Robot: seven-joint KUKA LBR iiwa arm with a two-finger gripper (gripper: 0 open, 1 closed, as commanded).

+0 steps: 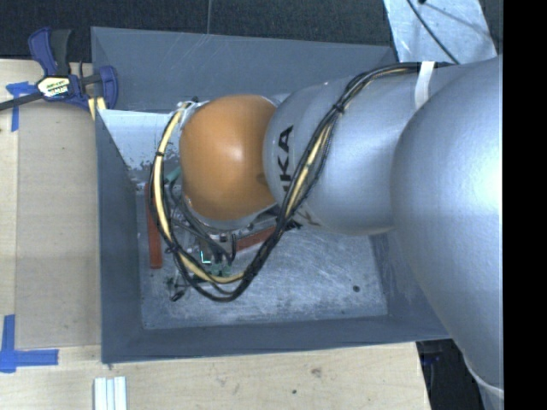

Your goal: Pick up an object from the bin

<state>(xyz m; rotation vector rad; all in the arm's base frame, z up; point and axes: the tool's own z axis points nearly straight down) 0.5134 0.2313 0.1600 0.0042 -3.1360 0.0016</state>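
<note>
The gripper (203,261), open or closed I cannot tell under the orange cover (224,152), sits low in the bin (120,263) with a red strip (155,242) just left of it.

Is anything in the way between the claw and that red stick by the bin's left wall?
Nothing visible does. The claw sits low in the bin, right beside the red stick along the left wall; the arm's cables hide the floor under it.
</note>
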